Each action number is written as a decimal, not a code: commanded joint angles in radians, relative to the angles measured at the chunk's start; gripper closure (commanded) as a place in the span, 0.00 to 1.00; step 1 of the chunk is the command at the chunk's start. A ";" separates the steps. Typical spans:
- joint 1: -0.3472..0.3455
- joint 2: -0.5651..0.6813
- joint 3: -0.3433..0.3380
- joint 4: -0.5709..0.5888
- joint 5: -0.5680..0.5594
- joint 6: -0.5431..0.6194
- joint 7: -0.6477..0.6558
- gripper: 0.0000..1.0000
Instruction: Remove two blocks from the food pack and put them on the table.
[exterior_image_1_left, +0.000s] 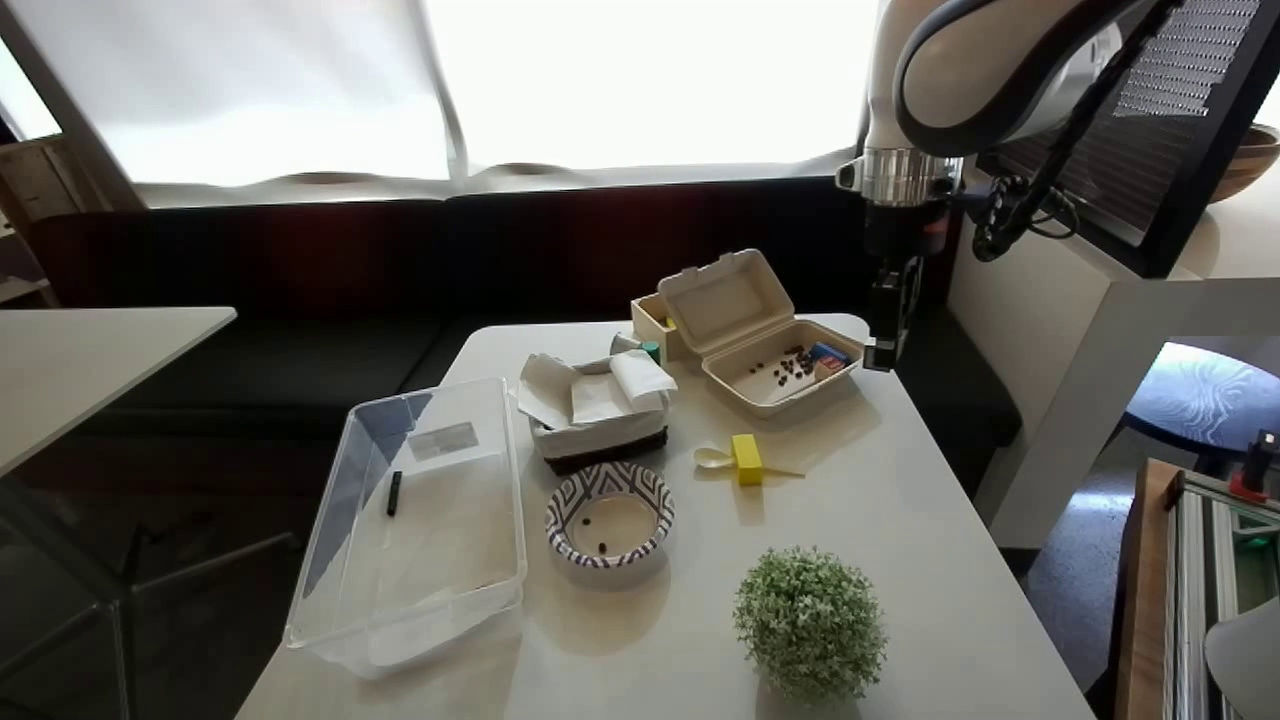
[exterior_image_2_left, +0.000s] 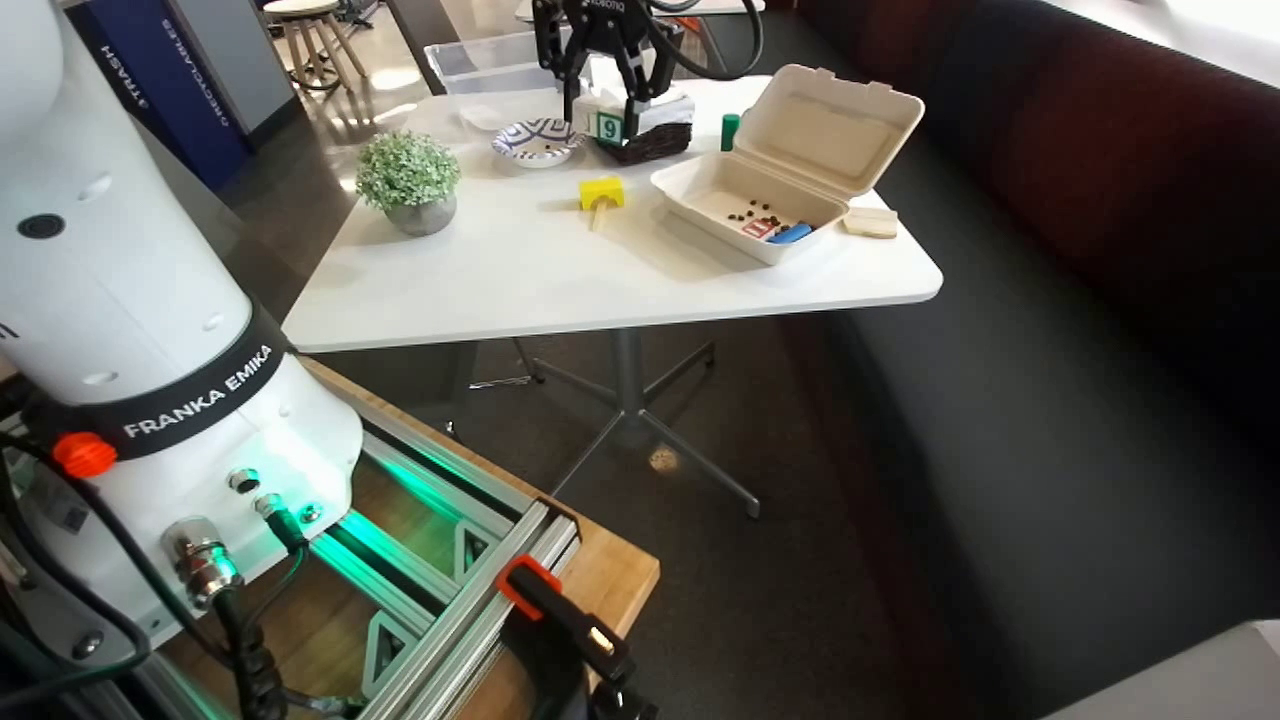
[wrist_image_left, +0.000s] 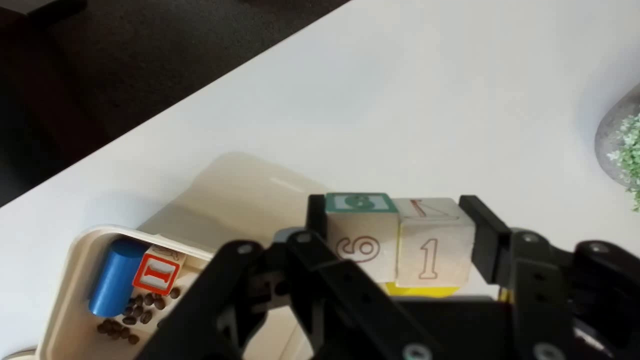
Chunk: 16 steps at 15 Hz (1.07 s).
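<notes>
The food pack (exterior_image_1_left: 730, 300), a tan clamshell box, stands open on the white table (exterior_image_1_left: 900, 520); it also shows in an exterior view (exterior_image_2_left: 835, 125) and the wrist view (wrist_image_left: 67, 310). It holds a block with a red I (wrist_image_left: 157, 274), a blue cylinder (wrist_image_left: 117, 277) and several brown beans. My gripper (wrist_image_left: 399, 225) is shut on two wooden blocks side by side: a green-edged block with a 9 (wrist_image_left: 362, 245) and a block with a 1 (wrist_image_left: 435, 250). It holds them above the table, beside the pack. In an exterior view (exterior_image_1_left: 885, 345) the gripper hides the blocks.
A yellow block (exterior_image_1_left: 747, 460) lies at a spoon (exterior_image_1_left: 712, 458) on the table. A patterned bowl (exterior_image_1_left: 610, 515), a cloth-lined basket (exterior_image_1_left: 600, 440), a clear bin (exterior_image_1_left: 410, 540), a wooden box (exterior_image_1_left: 650, 325) and a potted plant (exterior_image_1_left: 810, 625) stand around.
</notes>
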 joint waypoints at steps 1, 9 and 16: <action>0.020 -0.001 -0.020 0.001 -0.005 -0.001 0.004 0.34; 0.097 0.034 0.030 0.005 -0.002 0.028 -0.007 0.59; 0.160 0.196 0.113 0.138 -0.209 0.171 -0.023 0.59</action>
